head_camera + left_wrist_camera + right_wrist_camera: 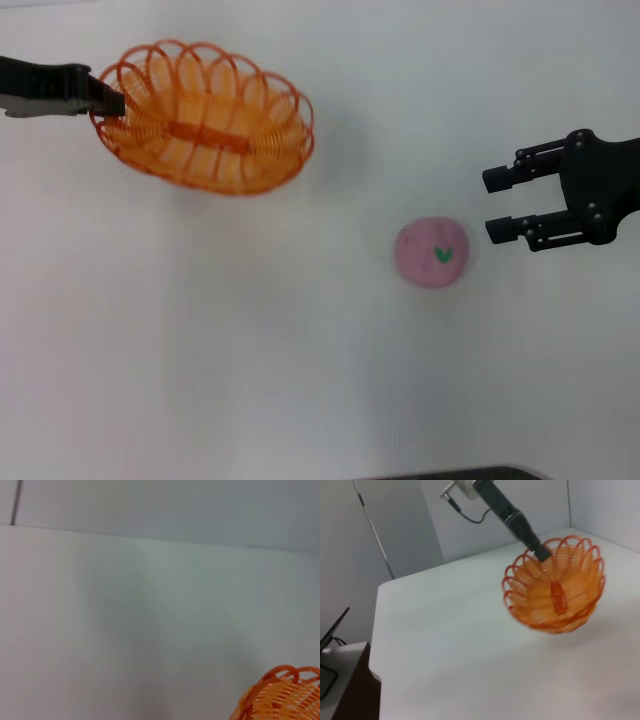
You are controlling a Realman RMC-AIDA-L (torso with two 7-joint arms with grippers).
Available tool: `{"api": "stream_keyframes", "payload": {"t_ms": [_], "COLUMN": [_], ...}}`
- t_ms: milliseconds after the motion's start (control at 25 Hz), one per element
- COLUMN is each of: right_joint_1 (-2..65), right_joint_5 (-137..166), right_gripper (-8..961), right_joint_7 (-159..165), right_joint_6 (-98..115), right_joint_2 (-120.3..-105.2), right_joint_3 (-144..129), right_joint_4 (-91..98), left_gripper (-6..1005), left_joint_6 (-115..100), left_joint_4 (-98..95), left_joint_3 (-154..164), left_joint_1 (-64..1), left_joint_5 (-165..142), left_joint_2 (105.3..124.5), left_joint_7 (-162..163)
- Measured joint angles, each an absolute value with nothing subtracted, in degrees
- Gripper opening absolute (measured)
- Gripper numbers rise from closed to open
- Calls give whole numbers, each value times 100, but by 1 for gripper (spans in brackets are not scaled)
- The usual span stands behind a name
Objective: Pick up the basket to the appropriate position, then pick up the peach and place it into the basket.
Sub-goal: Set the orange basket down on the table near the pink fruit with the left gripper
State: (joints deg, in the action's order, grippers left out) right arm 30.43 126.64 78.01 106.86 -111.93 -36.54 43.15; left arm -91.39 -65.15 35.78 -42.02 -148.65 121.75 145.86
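Note:
The orange wire basket (pixel 205 118) hangs above the white table at the far left, held by its left rim in my left gripper (pixel 112 103), which is shut on it. It also shows in the right wrist view (pixel 555 592), lifted clear of the table, and a corner of it shows in the left wrist view (pixel 282 695). The pink peach (pixel 432 253) with a green leaf mark lies on the table right of centre. My right gripper (pixel 498 206) is open and empty, just right of the peach and apart from it.
The white table (pixel 250 350) spreads around both things. A dark edge (pixel 450 473) shows at the table's near side. In the right wrist view a wall stands behind the table and dark furniture (pixel 345 680) sits off its left edge.

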Motion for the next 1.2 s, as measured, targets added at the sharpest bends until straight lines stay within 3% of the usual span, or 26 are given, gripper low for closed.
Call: {"api": "stream_keyframes", "payload": {"t_ms": [400, 1200], "right_joint_1": [3033, 2933], "right_joint_5": [12656, 12658], "right_gripper": [644, 643], "right_joint_7": [7258, 6986], "right_joint_6": [10643, 10667], "right_joint_2": [-11134, -11143], "right_joint_3": [-3610, -3603], "right_joint_4": [4316, 4315], "left_gripper": [63, 72], "left_joint_6": [-8176, -7367], "left_joint_4": [-6329, -5915], "left_joint_3": [3666, 4981], "left_joint_1": [-3845, -3420], "left_joint_5": [-14702, -14489], "left_joint_2": [12427, 12446], "left_joint_7": [15635, 16321]}}
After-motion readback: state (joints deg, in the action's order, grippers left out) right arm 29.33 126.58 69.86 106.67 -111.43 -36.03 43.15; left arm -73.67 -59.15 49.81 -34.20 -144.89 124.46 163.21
